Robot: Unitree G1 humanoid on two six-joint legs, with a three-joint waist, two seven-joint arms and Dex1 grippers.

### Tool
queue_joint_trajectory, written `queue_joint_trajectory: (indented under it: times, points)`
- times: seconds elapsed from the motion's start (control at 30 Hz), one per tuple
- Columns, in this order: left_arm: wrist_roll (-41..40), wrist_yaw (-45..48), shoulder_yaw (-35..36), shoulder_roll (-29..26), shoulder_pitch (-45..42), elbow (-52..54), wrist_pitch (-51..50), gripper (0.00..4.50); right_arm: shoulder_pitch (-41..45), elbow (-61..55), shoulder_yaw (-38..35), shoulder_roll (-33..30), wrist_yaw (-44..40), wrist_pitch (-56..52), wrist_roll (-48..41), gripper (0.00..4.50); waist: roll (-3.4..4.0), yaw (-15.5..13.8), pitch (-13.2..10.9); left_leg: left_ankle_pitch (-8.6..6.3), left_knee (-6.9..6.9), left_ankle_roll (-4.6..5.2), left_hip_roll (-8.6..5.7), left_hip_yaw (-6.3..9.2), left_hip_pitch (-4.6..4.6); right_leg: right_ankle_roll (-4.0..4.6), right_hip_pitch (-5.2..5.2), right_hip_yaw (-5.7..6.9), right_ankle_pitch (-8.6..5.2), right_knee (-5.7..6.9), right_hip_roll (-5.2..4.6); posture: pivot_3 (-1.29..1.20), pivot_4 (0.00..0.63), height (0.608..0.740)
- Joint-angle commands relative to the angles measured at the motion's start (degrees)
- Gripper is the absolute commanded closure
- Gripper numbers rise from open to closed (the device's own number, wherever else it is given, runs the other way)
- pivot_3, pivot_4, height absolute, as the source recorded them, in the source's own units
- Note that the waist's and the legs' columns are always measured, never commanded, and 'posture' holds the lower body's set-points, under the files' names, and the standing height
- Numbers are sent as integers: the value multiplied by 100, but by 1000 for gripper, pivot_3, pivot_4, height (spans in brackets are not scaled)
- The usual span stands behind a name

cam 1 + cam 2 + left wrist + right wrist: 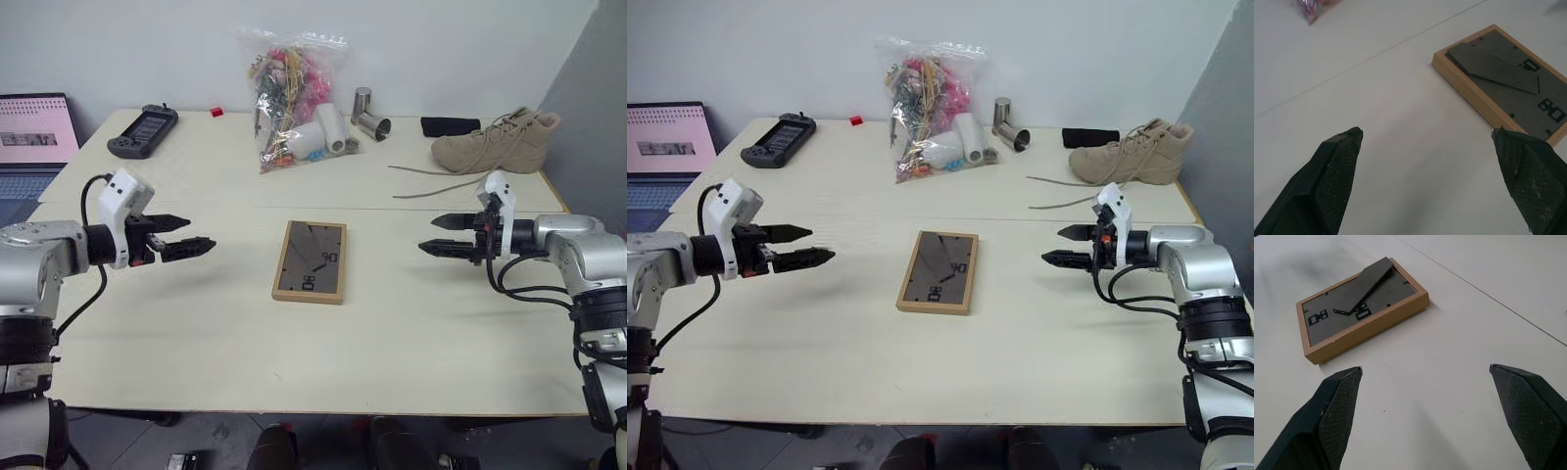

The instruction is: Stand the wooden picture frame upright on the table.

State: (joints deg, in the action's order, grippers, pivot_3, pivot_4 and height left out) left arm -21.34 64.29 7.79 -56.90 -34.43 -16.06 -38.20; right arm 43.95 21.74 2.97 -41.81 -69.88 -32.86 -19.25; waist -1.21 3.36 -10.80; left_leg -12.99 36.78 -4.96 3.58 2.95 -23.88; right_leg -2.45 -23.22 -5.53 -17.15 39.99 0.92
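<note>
Pale cream bench point(196, 352) carries the wooden picture frame point(310, 261) lying flat near its middle, just in front of the seam, with the dark back panel and its stand facing up. Left gripper point(186, 236) and right gripper point(443, 235) hover on either side of it, well apart from it, both with jaws wide and empty.
</note>
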Motion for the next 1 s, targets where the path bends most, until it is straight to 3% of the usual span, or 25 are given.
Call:
queue_joint_trajectory:
  times: [0.03, 0.43, 0.67, 1.0]
  points:
    - [108, -43, 14, -20, -39, -52, 238, 0, 80, -159, -121, 33, 29, 41, -53, 37, 0, 0, 0, 0, 0, 0, 0, 0, 0, 0, 0, 0, 0, 1, 0, 0, 150, 740]
    - [94, -42, -191, 114, 79, 173, -82, 0, -145, -464, 3, 123, 23, 71, -4, 37, 1, 3, -1, 0, 2, 0, 1, 0, -2, 0, -2, 0, 0, 3, 1, 0, 150, 740]
    - [18, -49, -299, 397, 189, 297, -133, 0, -102, -491, 127, 617, 513, 191, 155, 37, 0, 5, 0, 0, 5, 0, 2, 1, 1, 0, -1, 0, 0, 8, 1, 0, 150, 740]
    - [-29, -51, -488, 860, 271, 357, -184, 2284, 55, -171, 549, 1300, 935, 673, 670, 2491, 1, 0, 0, 0, 7, 0, 2, 2, -2, 0, -1, 1, 0, 9, 0, 0, 150, 740]
